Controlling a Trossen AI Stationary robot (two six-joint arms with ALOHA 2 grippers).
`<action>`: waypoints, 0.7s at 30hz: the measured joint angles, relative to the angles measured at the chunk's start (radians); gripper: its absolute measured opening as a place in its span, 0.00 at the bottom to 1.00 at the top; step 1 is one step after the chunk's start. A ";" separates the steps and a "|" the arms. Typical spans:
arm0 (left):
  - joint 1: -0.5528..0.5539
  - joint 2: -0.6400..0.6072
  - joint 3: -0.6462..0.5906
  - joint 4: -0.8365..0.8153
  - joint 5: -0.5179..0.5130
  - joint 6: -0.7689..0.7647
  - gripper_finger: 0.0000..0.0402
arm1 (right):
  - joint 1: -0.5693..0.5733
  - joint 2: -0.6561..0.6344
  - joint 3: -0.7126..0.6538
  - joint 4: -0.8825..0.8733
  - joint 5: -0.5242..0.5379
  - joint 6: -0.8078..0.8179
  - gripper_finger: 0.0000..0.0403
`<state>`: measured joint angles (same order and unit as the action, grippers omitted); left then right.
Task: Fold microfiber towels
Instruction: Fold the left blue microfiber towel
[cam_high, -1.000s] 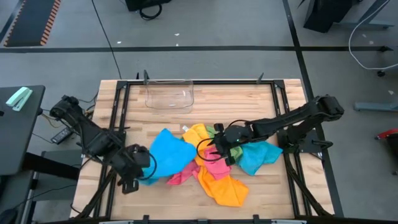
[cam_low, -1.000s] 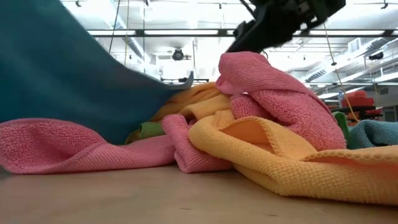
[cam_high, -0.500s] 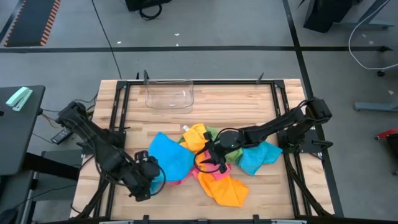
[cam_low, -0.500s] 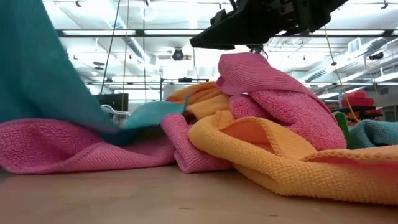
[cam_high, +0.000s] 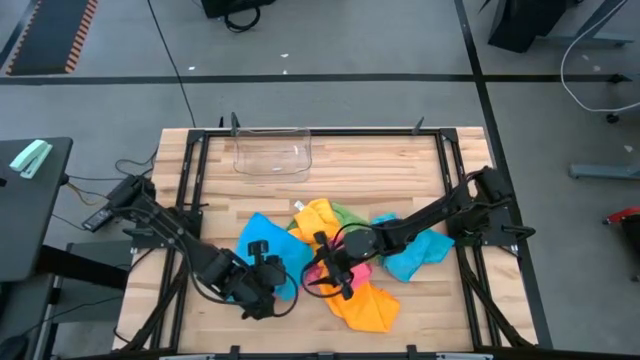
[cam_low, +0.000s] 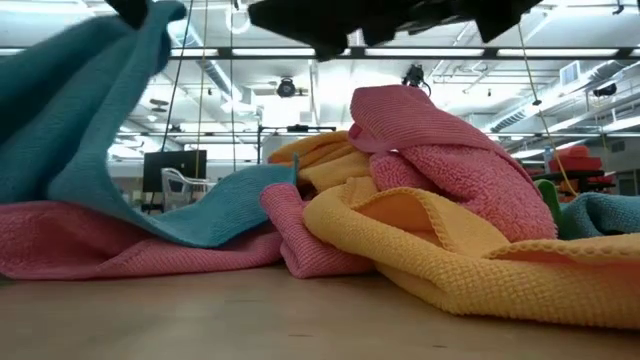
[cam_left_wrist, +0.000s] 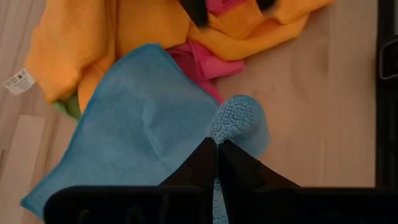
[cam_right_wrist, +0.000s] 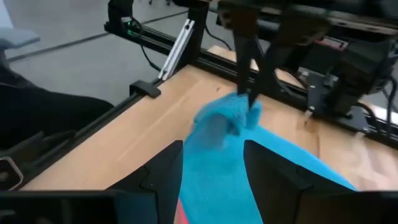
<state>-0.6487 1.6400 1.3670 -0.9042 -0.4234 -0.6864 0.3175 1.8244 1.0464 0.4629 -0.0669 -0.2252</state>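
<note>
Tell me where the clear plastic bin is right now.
In the high view the clear plastic bin stands at the table's far edge, left of centre, beyond the pile of towels and apart from it, with bare wood between them.

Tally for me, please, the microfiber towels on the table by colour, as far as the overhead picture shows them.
Blue towels: 2, the second at the pile's right
Orange-yellow towels: at least 1; the one behind may be another
Pink towel: 1
Green towel: 1
Total: 5, perhaps 6
</note>
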 joint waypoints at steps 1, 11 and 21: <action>0.004 0.001 0.000 0.003 0.000 0.010 0.06 | 0.003 0.012 0.005 -0.004 0.003 0.003 0.46; 0.025 0.006 0.000 0.075 -0.062 0.065 0.06 | 0.005 0.106 0.097 -0.002 0.096 0.022 0.50; 0.029 0.006 0.000 0.064 -0.074 0.023 0.07 | 0.004 0.072 0.096 -0.025 0.139 -0.037 0.49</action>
<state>-0.6193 1.6463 1.3670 -0.8402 -0.4973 -0.6637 0.3214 1.8961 1.1423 0.4382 0.0720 -0.2621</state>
